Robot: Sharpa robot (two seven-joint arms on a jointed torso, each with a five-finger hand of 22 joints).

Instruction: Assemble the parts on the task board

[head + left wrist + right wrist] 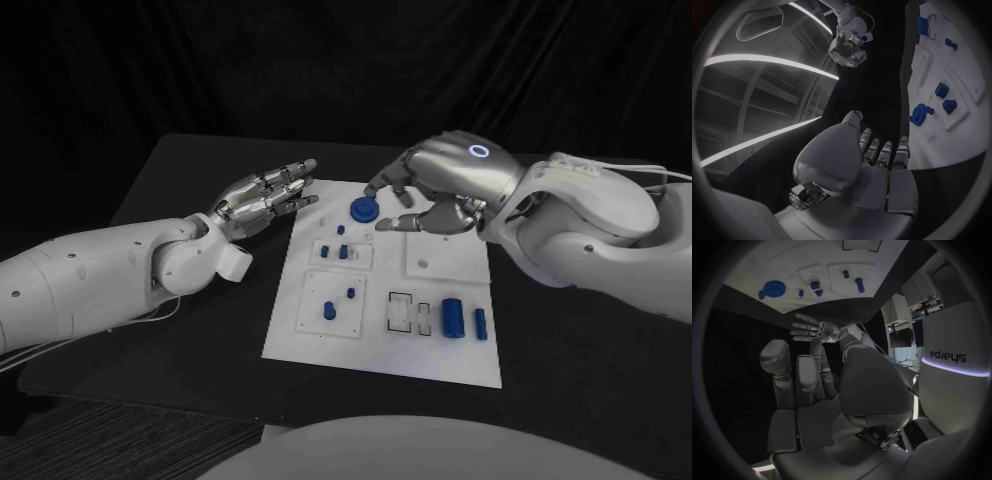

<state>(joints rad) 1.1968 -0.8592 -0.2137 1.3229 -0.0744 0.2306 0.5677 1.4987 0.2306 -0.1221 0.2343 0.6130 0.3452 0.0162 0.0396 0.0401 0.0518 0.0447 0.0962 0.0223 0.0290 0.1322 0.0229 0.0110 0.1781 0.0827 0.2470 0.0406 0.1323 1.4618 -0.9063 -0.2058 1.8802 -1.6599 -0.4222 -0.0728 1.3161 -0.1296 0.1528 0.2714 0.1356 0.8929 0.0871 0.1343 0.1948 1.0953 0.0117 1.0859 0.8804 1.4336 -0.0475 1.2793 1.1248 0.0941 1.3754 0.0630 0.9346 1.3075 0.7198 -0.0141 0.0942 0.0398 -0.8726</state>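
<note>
Right hand (433,190) empty, fingers curled above blue disc (365,210); left hand (267,197) open. Descend squarely, pinch rim.

The room was dark. Light fell on the task board (378,345), which looked bright. Wrist pictures bent round at their edges (long bright lamp stripes glowed upper left).

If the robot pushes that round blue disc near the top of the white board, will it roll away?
Probably not. The round blue disc seems to lie flat on the white board, so a push would likely slide it. It looks like hard plastic, so probably stiff and light. Tipped on edge, it might roll.
</note>
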